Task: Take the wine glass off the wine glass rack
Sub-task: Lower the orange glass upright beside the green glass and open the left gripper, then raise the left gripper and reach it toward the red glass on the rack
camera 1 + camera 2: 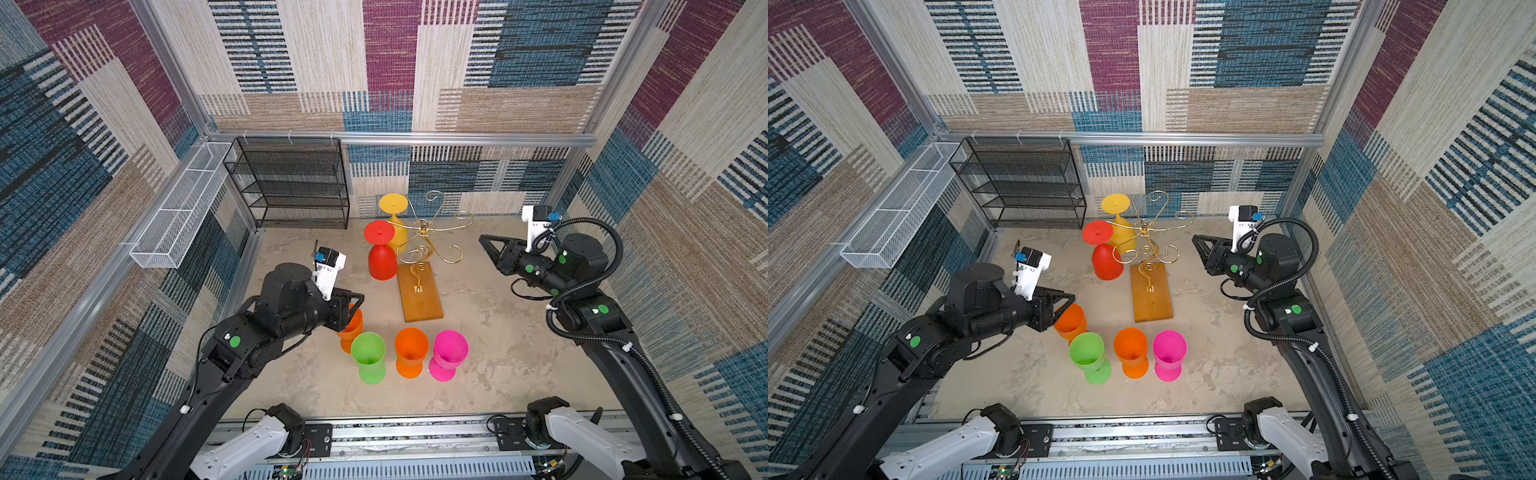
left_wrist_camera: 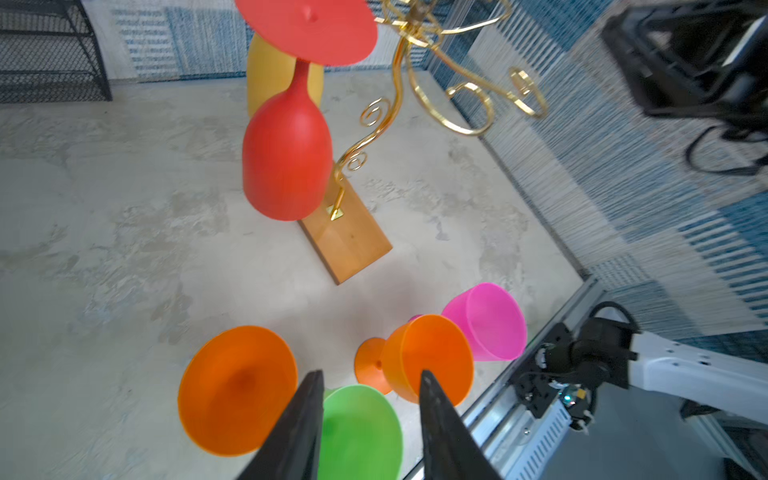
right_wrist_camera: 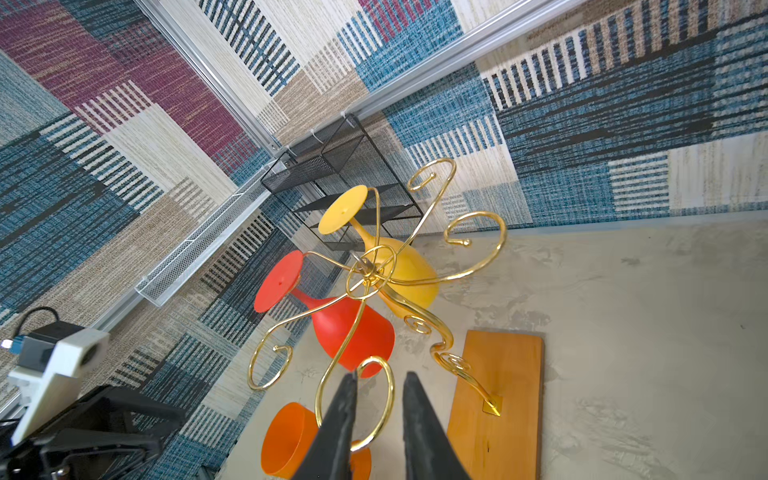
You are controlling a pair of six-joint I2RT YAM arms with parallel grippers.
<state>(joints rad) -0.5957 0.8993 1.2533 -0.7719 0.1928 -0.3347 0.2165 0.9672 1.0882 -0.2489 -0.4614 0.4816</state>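
Found left gripper [image 2: 371, 374] partly open and empty, well above an orange glass [image 2: 237, 390] on the table [image 1: 498, 353]. Found right gripper [image 3: 381, 376] narrowly parted, empty, near the rack [image 1: 420, 299]. Saw red glass [image 1: 381, 259] and yellow glass [image 1: 392, 203] hanging upside down from its arms.

Both top views look steeply down from high above the near edge onto the whole table [image 1: 498, 332]. The left wrist view faces far-right from the left, the right wrist view leftward from the right; both hold the wine glass rack [image 2: 347, 245] close.
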